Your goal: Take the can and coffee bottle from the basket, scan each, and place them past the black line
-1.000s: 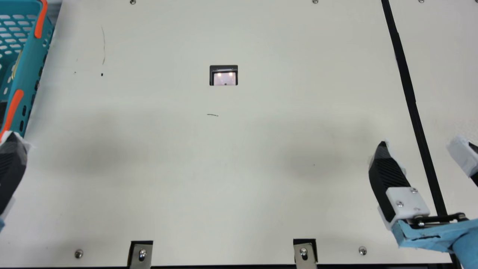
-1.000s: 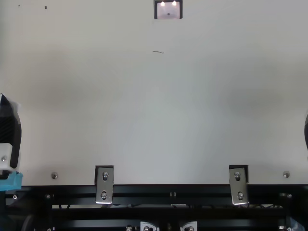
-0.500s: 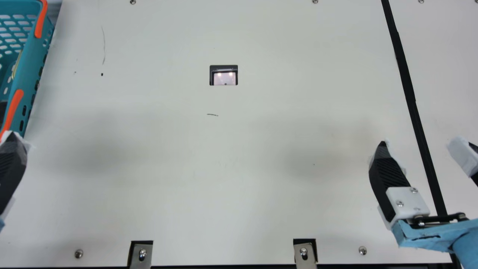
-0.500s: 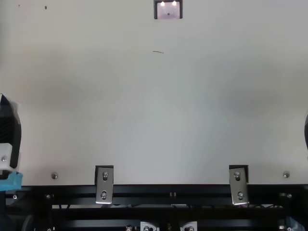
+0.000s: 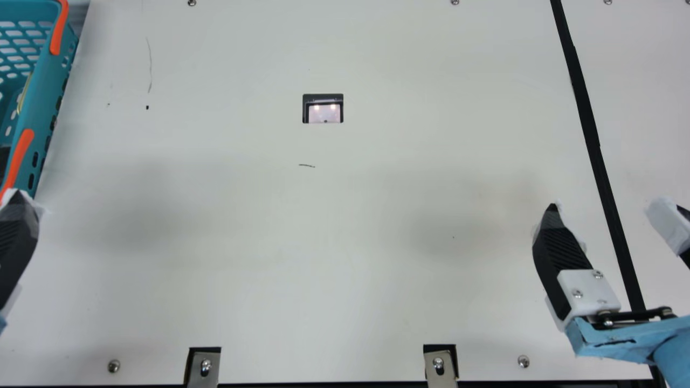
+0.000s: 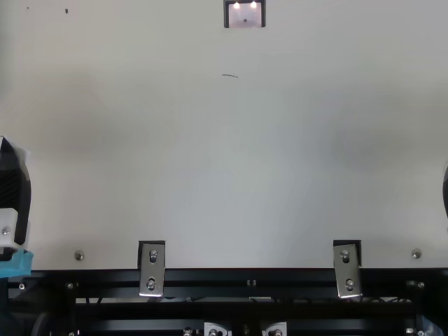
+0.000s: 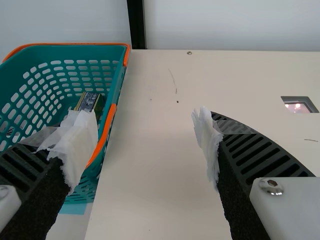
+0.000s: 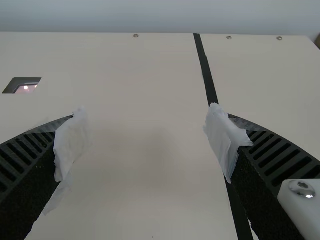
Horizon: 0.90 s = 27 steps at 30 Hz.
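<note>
My left gripper (image 5: 19,237) is at the main view's left edge, just below the teal basket (image 5: 48,91). In the left wrist view, my left gripper (image 7: 145,135) stands open with bare space between its taped fingers, the basket (image 7: 120,82) beyond; a small dark package (image 7: 88,101) lies inside it, partly hidden. My right gripper (image 5: 614,226) is open and empty over the black line (image 5: 598,153) at the main view's right. The right wrist view has my right gripper (image 8: 145,135) with its fingers wide apart. The scanner window (image 5: 323,109) is set in the table's upper middle.
Cream table surface (image 5: 334,226) lies between the arms and continues right of the black line. Two metal brackets (image 5: 204,367) (image 6: 346,269) sit at the near edge, beside a black frame rail (image 6: 252,278). Small screws dot the table's borders.
</note>
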Each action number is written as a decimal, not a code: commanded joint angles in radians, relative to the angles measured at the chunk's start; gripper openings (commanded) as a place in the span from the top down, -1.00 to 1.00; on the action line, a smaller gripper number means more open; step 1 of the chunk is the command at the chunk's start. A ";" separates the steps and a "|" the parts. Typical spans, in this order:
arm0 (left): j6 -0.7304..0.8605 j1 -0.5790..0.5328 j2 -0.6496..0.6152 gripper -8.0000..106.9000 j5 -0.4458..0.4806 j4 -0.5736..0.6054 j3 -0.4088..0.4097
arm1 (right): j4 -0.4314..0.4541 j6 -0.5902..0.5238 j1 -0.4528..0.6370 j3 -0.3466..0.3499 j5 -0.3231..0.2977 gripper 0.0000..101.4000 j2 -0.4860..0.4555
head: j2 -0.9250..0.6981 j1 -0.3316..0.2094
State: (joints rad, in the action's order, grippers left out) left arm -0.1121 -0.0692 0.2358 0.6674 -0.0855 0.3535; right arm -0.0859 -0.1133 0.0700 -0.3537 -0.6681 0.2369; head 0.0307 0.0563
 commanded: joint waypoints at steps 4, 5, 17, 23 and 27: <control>0.000 0.000 0.000 -0.71 0.000 0.000 0.000 | 0.000 0.000 0.000 0.000 0.000 -1.00 0.000 | -0.018 -0.005; 0.000 0.000 0.000 -0.71 0.000 0.000 0.000 | 0.000 0.000 0.000 0.000 0.000 -1.00 0.000 | -0.023 -0.004; 0.000 0.000 0.000 -0.71 0.000 0.000 0.000 | 0.000 0.000 0.000 0.000 0.000 -1.00 0.000 | -0.186 -0.021; 0.000 0.000 0.000 -0.71 0.000 0.000 0.000 | 0.000 0.000 0.000 0.000 0.000 -1.00 0.000 | -0.311 -0.060; 0.000 0.000 0.000 -0.71 0.000 0.000 0.000 | 0.000 0.000 0.000 0.000 0.000 -1.00 0.000 | -0.400 -0.100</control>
State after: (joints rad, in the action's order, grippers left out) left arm -0.1121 -0.0692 0.2358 0.6674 -0.0855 0.3535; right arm -0.0859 -0.1133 0.0700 -0.3537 -0.6681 0.2369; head -0.3378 -0.0051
